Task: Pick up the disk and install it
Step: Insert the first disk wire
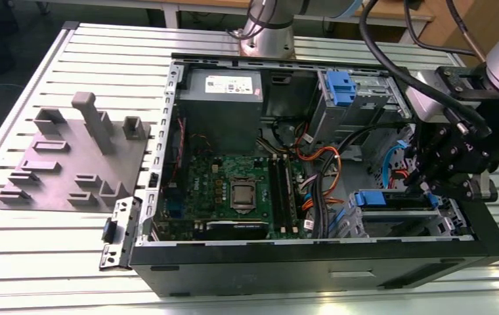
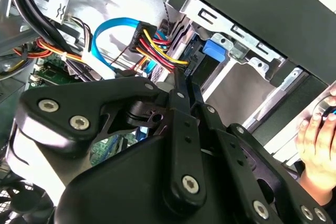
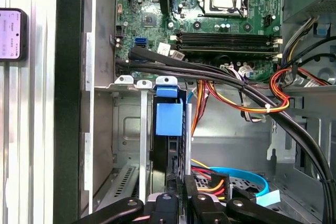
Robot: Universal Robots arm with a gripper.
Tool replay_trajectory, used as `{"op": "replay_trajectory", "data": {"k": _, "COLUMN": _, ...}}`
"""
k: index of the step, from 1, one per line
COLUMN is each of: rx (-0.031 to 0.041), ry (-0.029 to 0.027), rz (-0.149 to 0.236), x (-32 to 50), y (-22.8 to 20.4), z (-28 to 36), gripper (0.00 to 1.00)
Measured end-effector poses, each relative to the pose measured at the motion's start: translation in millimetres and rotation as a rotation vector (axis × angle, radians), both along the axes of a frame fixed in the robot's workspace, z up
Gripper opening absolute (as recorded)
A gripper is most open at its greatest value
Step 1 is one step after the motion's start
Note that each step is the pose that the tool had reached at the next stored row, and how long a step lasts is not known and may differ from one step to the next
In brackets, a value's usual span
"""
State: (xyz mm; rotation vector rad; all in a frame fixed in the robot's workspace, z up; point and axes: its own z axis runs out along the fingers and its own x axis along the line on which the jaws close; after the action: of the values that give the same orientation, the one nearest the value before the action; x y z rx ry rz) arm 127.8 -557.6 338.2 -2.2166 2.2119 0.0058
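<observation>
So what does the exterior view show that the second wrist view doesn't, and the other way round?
The exterior view gives you the grey plastic fixture plate with upright blocks beside the case, the grey power supply box and the green motherboard. The second wrist view gives you a person's hand outside the case. Both share the black gripper, the open black computer case, the curved light blue flat cable and the blue carrier end of the disk in its metal bay.
</observation>
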Motion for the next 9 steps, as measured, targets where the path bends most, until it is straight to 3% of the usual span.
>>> {"op": "replay_trajectory", "data": {"k": 9, "rx": 0.0009, "ry": -0.0099, "rz": 0.000, "x": -2.5, "y": -1.9, "z": -2.1, "gripper": 0.16}}
